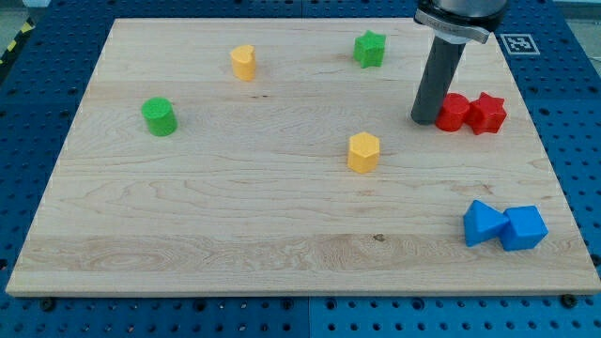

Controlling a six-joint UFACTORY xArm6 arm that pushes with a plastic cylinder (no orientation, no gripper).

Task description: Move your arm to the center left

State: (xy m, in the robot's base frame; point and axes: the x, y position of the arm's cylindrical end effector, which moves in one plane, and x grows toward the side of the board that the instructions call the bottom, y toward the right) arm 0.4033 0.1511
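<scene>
My tip [424,119] rests on the wooden board [235,216] at the view's upper right, touching or nearly touching the left side of a red round block [454,113]. A red star block [487,113] sits right beside that one. A green cylinder [160,116] stands at the view's left. A yellow block [244,63] is at the upper left of centre. A green star block [370,49] is at the top, left of the rod. A yellow hexagonal block [363,151] is near the centre.
Two blue blocks sit together at the view's lower right: a triangular one [482,223] and a cube [524,228]. The board lies on a blue perforated table [28,113]. A marker tag [518,42] is at the top right.
</scene>
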